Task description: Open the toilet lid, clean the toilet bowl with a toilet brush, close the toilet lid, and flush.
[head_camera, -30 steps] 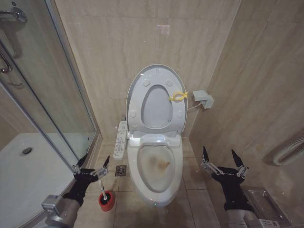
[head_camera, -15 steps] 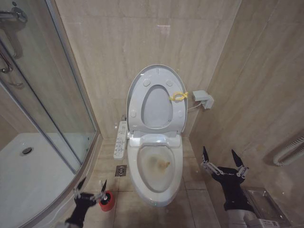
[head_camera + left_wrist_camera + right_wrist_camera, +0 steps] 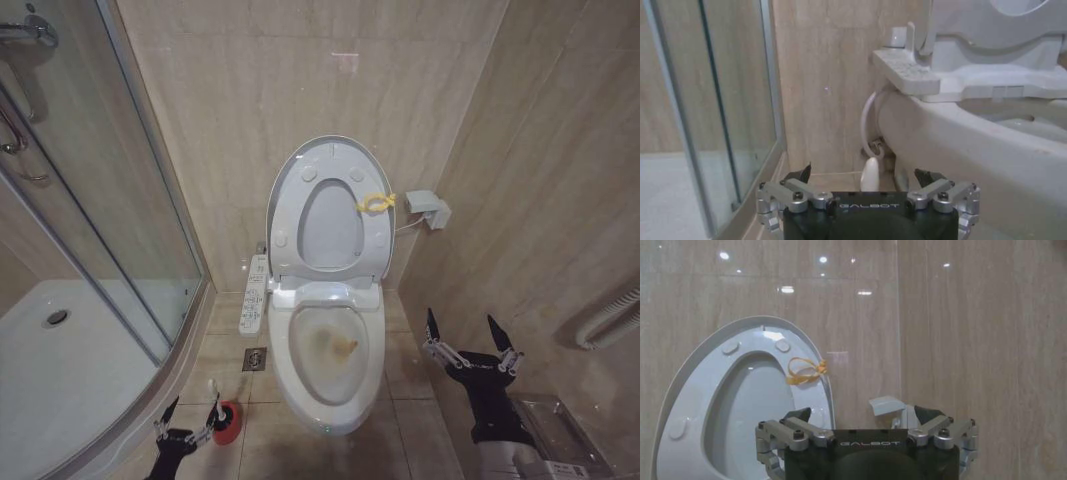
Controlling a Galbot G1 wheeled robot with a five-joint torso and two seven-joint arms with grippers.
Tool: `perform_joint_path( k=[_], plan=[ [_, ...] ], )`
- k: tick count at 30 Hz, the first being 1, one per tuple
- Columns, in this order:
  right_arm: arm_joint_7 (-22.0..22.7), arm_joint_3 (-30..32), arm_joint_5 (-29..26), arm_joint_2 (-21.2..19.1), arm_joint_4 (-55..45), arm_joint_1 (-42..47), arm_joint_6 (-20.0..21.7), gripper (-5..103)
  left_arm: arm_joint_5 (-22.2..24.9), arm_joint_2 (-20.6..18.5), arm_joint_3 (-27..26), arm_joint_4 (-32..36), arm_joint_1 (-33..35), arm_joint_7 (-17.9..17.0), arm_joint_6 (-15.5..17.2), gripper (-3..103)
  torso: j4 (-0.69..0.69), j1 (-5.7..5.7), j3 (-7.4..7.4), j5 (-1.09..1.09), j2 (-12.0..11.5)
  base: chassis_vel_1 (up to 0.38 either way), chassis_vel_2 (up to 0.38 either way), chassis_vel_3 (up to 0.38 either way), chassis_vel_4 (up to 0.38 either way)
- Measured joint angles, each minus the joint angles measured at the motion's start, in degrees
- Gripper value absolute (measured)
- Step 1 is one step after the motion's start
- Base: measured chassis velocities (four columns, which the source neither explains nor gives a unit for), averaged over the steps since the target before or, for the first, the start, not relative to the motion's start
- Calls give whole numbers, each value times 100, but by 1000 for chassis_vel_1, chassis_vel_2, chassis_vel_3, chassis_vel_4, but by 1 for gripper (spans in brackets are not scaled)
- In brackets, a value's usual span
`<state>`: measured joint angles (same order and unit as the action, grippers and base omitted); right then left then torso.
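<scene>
- The lid (image 3: 331, 165) stands upright against the back wall, with the seat ring (image 3: 330, 225) raised against it and a yellow tag (image 3: 375, 203) on the ring's right edge.
- The bowl (image 3: 331, 350) lies open, with yellowish-brown staining inside.
- The brush (image 3: 214, 408) stands in its red holder (image 3: 226, 423) on the floor, just left of the bowl's front and near the shower tray (image 3: 60, 370).
- The left gripper (image 3: 190, 420) sits low by the holder, jaws spread, with the white handle (image 3: 870, 175) upright between the fingers; I cannot tell whether they touch it.
- The right gripper (image 3: 468, 345) hangs to the right of the bowl, jaws spread and holding nothing.
</scene>
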<state>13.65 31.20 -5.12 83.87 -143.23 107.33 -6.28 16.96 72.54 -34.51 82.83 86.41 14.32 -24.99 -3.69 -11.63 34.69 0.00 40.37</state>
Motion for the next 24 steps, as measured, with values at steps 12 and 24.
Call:
perform_joint_path(
  k=[12, 24],
  plan=[
    [0, 0, 0, -1, 0, 0, 0, 100, 86, -151, 163, -1139, -834, 674, -240, 100, 2, 0, 0, 0, 0, 0, 0, 0, 0],
    [0, 0, 0, -1, 0, 0, 0, 100, -135, -162, 396, -1679, -1394, 735, -311, 100, 2, 0, 0, 0, 0, 0, 0, 0, 0]
  ],
)
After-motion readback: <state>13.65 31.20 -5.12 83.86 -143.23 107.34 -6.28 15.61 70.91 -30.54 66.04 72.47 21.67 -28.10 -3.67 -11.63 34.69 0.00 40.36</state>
